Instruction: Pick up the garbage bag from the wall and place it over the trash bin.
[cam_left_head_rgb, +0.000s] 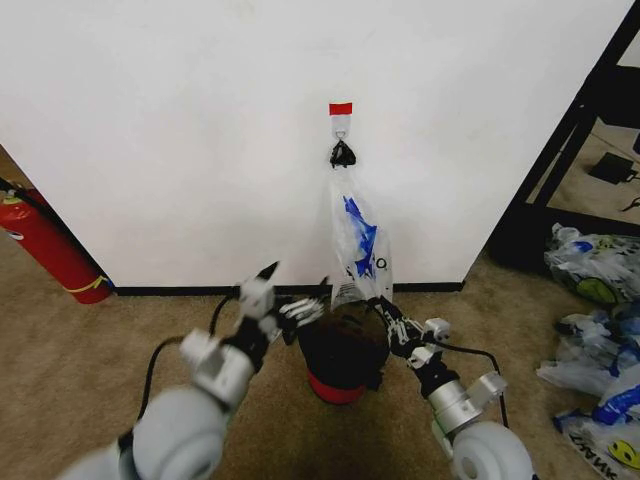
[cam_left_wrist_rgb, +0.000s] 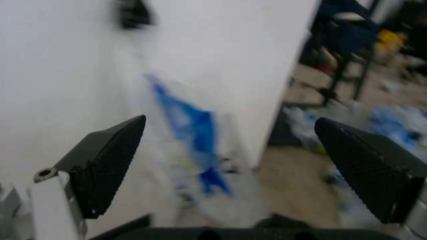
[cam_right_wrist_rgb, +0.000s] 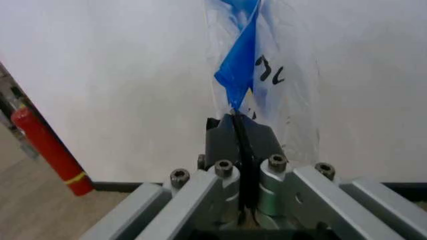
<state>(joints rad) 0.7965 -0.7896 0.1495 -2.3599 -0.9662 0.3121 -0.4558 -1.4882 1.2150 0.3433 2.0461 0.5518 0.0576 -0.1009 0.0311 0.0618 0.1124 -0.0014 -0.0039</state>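
1. A plain white wall (cam_left_head_rgb: 200, 130) with a black baseboard rises from tan carpet; a red fire extinguisher (cam_left_head_rgb: 45, 245) leans at its foot, far out beyond the left gripper's outer side.
2. The left gripper (cam_left_head_rgb: 297, 300) moves above and to the left of the trash bin's far side, its two dark pads spread wide with nothing between them, the bag ahead of it. Judging by this, it is ready to take the bag's other side.
3. The garbage bag (cam_left_head_rgb: 358, 240) hangs from a small hook (cam_left_head_rgb: 341, 128) under a red tape strip (cam_left_head_rgb: 341, 108), straight above the bin, between and beyond both grippers. It is thin, cloudy-clear plastic, gathered narrow at the dark knot, with blue handles folded down its middle and black lettering.
4. The right gripper (cam_left_head_rgb: 383, 305) sits at the bag's lower edge, pads pressed together on the film below the blue fold, likely to pull it down toward the bin.
5. Heaped similar bags (cam_left_head_rgb: 600, 330) lie well off to its right.
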